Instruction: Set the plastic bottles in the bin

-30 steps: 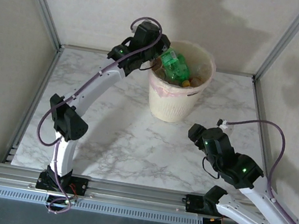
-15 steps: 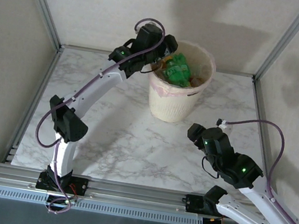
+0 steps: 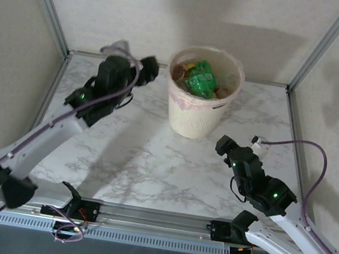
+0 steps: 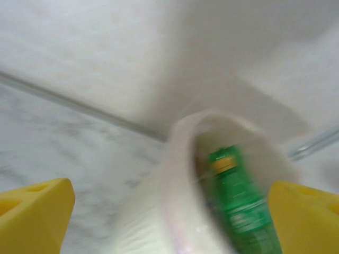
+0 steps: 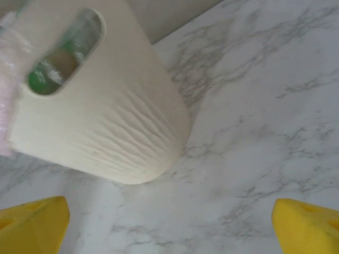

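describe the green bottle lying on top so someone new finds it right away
On the white marble table, find the round pale beige bin towards its far edge. The crushed green plastic bottle lies on top of the heap inside it, the one bright green thing among orange and tan bits.

The bin [image 5: 106,121] sits in the upper left of the frame, its ribbed pale wall standing on the marble table [image 5: 265,106]. Through an oval slot [image 5: 63,50] near its rim a green bottle [image 5: 38,79] shows, blurred. A pinkish liner [image 5: 4,79] edges the far left. The right claw [image 5: 169,225] gapes wide and empty, with yellow fingertips [image 5: 34,222] in both bottom corners.
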Robot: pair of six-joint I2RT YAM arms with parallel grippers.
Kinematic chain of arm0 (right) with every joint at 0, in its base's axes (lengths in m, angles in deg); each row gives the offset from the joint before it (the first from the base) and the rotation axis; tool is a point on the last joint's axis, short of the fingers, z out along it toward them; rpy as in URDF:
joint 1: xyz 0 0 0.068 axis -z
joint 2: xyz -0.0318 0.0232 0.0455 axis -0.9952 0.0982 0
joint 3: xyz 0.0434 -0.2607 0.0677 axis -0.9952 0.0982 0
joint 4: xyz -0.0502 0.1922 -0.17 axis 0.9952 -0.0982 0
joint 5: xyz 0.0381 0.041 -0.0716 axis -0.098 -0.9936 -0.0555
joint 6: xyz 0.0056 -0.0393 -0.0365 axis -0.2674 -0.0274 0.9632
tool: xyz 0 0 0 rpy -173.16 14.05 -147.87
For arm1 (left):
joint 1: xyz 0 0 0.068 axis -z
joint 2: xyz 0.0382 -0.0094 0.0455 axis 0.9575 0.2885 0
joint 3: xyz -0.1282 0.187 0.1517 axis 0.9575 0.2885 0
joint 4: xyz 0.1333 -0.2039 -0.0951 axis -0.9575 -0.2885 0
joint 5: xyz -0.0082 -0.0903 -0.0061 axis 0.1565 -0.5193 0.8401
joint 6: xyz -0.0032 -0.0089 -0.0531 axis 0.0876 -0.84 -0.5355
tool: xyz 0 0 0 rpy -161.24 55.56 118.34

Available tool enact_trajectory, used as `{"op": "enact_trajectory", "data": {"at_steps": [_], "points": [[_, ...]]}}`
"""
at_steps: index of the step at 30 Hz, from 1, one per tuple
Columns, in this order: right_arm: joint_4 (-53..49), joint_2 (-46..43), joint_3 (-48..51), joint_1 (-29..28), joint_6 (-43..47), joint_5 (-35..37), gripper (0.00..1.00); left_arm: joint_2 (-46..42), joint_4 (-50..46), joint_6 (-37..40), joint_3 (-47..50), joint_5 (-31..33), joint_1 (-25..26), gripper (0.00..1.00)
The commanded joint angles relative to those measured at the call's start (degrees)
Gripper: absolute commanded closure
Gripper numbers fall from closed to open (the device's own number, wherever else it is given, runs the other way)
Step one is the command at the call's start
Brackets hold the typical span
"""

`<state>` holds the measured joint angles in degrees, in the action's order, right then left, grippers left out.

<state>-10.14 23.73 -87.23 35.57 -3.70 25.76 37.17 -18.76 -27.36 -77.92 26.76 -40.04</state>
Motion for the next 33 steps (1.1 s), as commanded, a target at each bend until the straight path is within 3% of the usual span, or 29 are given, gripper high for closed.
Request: {"op": "enact_trajectory", "data": {"at_steps": [1,3,6,7,11,14,16,17,19,21,24,27,28,30,33], "points": [[0.3,-2.3,9.4,-0.3,-11.9,8.0,0.07,-7.8,11.2,3.4,16.7,9.3,-1.3,0.00],[5.6,-6.7,15.5,-0.3,-11.2,9.4,0.01,-12.0,15.4,6.8,25.8,12.5,-2.3,0.00],[24.9,-13.4,25.2,-0.3,7.7,7.4,0.01,-13.1,18.4,10.8,34.5,21.1,-3.7,0.01],[27.7,-13.8,27.1,-0.2,9.5,8.4,0.01,-12.6,19.7,12.2,36.8,22.3,-4.4,0.00],[29.0,-6.5,29.2,2.6,9.9,20.5,0.01,-9.9,28.5,15.6,46.0,26.4,-8.3,0.00],[27.0,0.0,28.0,10.2,3.8,23.7,0.01,-6.6,33.9,16.1,48.8,29.5,-13.0,0.00],[35.1,2.1,28.6,15.4,9.9,21.3,0.01,-4.2,38.7,17.2,50.3,29.8,-15.6,0.00],[42.3,3.3,29.5,16.3,17.4,21.9,0.01,-3.2,42.2,18.7,51.5,29.1,-16.7,0.00],[52.2,6.9,30.4,17.5,26.1,27.3,0.01,-2.1,49.5,21.3,54.6,27.1,-18.5,0.00],[55.8,11.2,29.5,21.4,28.7,29.1,0.01,-1.1,56.2,22.5,57.6,25.1,-20.8,0.00],[64.3,16.0,32.9,28.2,31.9,24.6,0.01,1.1,63.7,22.2,60.6,21.4,-24.2,0.00],[83.7,20.8,39.5,33.0,41.2,20.1,0.01,3.8,69.7,22.8,61.9,16.6,-26.7,0.00],[82.9,21.4,39.0,33.8,41.6,17.8,0.01,4.7,68.6,22.4,60.8,15.3,-27.5,0.00],[93.6,23.8,40.9,37.0,47.0,11.3,0.01,7.2,66.6,23.0,58.1,11.4,-28.9,0.01],[105.5,29.4,41.7,43.0,50.9,-4.2,0.01,10.4,67.6,26.7,55.9,6.2,-29.4,0.01]]}}
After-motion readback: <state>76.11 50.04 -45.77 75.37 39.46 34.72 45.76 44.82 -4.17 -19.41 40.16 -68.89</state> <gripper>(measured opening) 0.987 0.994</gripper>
